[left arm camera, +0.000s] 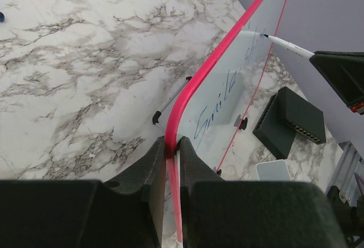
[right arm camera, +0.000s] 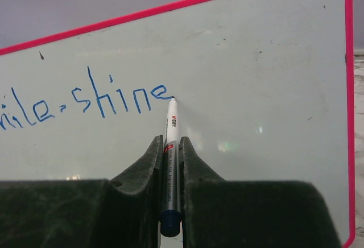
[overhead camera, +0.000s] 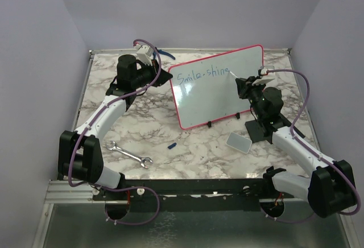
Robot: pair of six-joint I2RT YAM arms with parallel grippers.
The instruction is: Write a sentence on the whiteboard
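The whiteboard (overhead camera: 222,91) stands tilted on the marble table, red-pink framed; it also shows in the left wrist view (left arm camera: 239,89) and the right wrist view (right arm camera: 256,60). Blue words (overhead camera: 202,75) on it read "Smile-shine" (right arm camera: 91,103). My left gripper (left arm camera: 172,145) is shut on the board's left frame edge (left arm camera: 187,97). My right gripper (right arm camera: 169,145) is shut on a white and grey marker (right arm camera: 170,145). The marker tip touches the board at the end of the last "e". The marker also shows in the left wrist view (left arm camera: 284,45).
A wrench (overhead camera: 129,155) and a small blue cap (overhead camera: 173,144) lie on the near table. A small grey pad (overhead camera: 239,142) lies by the right arm. A black box (left arm camera: 287,123) sits to the right of the board's feet. Walls close in on both sides.
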